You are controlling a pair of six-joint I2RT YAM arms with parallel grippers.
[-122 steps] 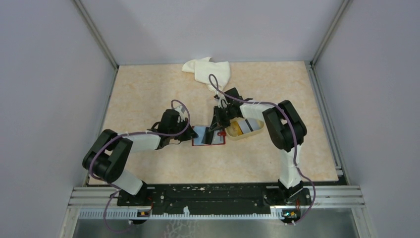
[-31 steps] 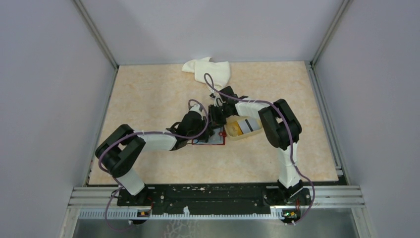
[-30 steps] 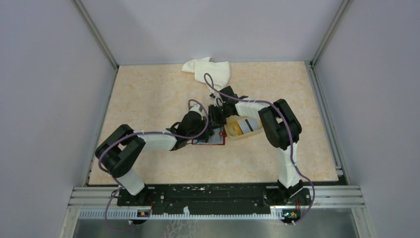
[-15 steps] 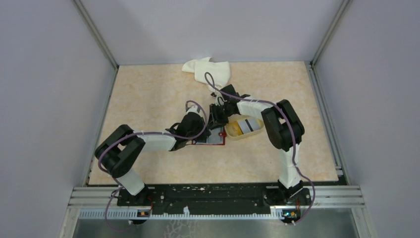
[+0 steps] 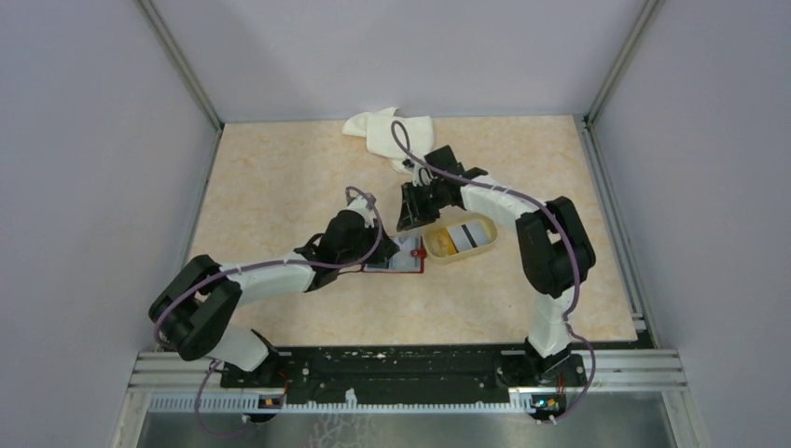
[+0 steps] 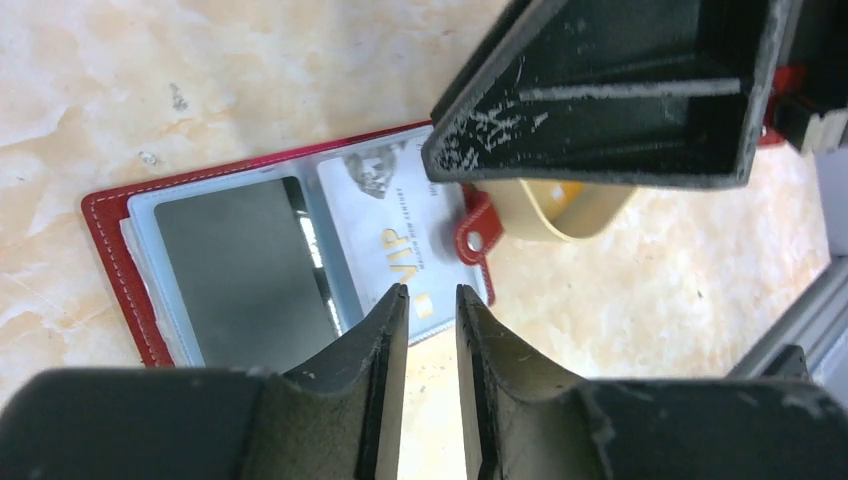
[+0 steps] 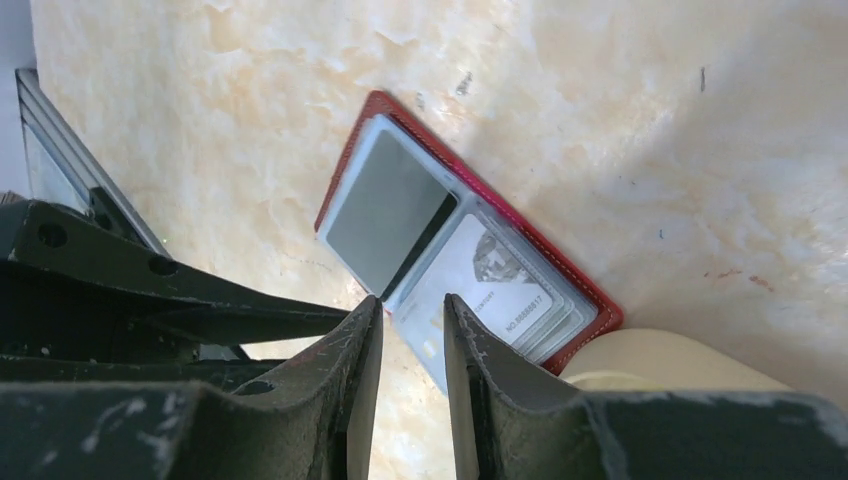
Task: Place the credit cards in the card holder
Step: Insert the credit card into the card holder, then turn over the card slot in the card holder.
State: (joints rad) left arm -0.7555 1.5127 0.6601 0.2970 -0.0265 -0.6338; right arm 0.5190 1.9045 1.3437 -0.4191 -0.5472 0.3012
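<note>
The dark red card holder [image 5: 403, 258] lies open on the table, with its snap tab [image 6: 474, 236] on the right. Its clear sleeves hold a silver VIP card [image 6: 385, 215] and a grey card [image 6: 235, 270]. Both also show in the right wrist view, the silver card [image 7: 490, 275] and the grey card [image 7: 385, 215]. My left gripper [image 6: 432, 290] hovers at the holder's near edge, jaws a narrow gap apart with nothing between them. My right gripper [image 7: 413, 300] hangs above the holder [image 7: 585, 300], jaws narrowly apart and empty. In the top view the left gripper [image 5: 375, 250] is over the left part of the holder and the right gripper [image 5: 409, 222] is just behind it.
A beige tray [image 5: 485, 245] with a yellow and a white item in it touches the holder's right side. A white cloth [image 5: 392, 135] lies at the back of the table. The two grippers are close together over the holder.
My right gripper has lifted and drawn back from the holder. My left arm has lifted slightly, its gripper still at the holder's edge.
</note>
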